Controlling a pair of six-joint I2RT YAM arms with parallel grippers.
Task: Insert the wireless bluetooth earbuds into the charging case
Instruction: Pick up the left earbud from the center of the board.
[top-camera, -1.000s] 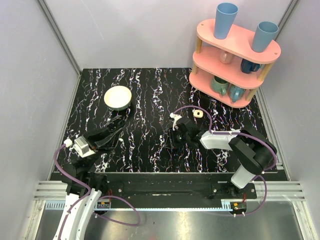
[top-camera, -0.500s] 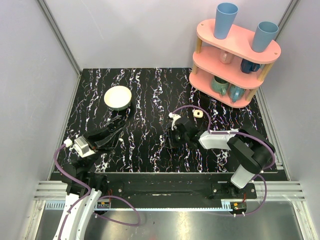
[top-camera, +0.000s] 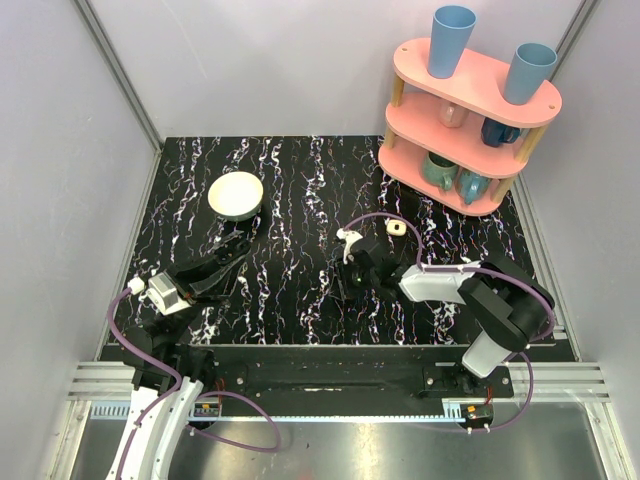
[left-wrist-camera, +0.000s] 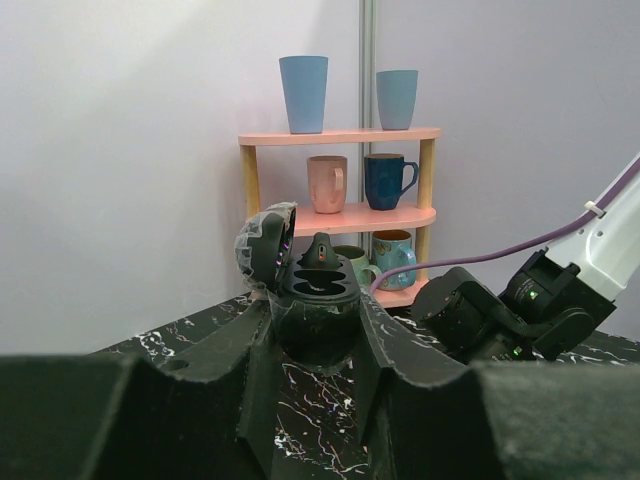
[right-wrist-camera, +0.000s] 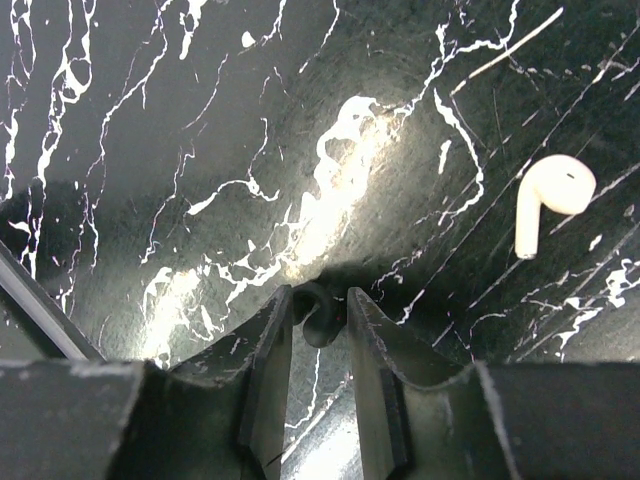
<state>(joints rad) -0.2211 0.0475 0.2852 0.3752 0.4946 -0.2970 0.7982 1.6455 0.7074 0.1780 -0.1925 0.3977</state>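
My left gripper (left-wrist-camera: 312, 335) is shut on a black charging case (left-wrist-camera: 312, 300) and holds it upright with its lid open. One black earbud (left-wrist-camera: 320, 252) sits in the case. My right gripper (right-wrist-camera: 318, 305) is down on the tabletop, its jaws closed on a small black earbud (right-wrist-camera: 318, 318). A cream-white earbud (right-wrist-camera: 548, 195) lies loose to its right and also shows in the top view (top-camera: 350, 237). A small cream-beige case (top-camera: 397, 228) lies beyond it. In the top view the left gripper (top-camera: 240, 247) is at mid-left and the right gripper (top-camera: 344, 283) is at centre.
A round cream bowl (top-camera: 236, 194) stands at the back left. A pink three-tier shelf (top-camera: 465, 120) with blue cups and several mugs stands at the back right. A purple cable (top-camera: 385, 215) loops over the right arm.
The right gripper has shifted very slightly over the tabletop. The left arm has not moved.
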